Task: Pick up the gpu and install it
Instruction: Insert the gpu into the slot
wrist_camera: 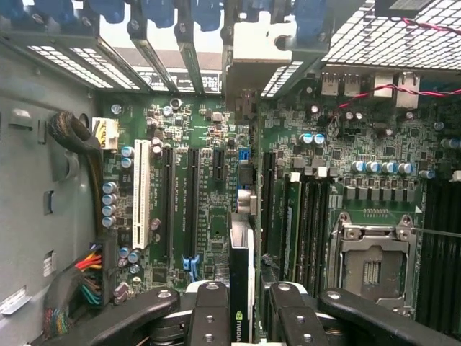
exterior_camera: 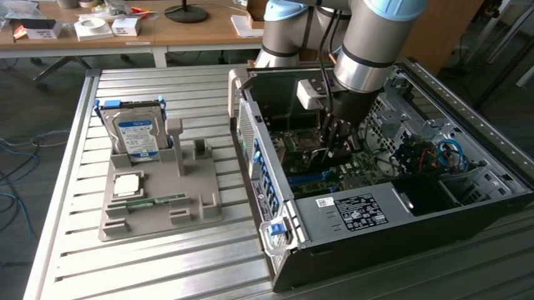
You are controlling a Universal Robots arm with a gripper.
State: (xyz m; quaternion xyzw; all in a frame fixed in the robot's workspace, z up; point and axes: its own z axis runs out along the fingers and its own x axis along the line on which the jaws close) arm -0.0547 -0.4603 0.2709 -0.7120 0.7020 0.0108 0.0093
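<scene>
Reaching down into the open computer case (exterior_camera: 334, 250), the gripper (wrist_camera: 248, 295) pinches the gpu (wrist_camera: 240, 256) between its two black fingers (wrist_camera: 209, 306), the card held edge-on with a small logo on its dark edge. Inside the case the gpu hangs over the green motherboard (wrist_camera: 216, 238), just beside the long black expansion slots (wrist_camera: 191, 202); whether it touches one I cannot tell. A white slot (wrist_camera: 141, 194) and the CPU socket (wrist_camera: 371, 263) also sit inside the case. Outside the case, on the exterior view's left, a grey holder (exterior_camera: 159, 219) carries the hard drive (exterior_camera: 136, 134) and a memory stick (exterior_camera: 154, 201)
</scene>
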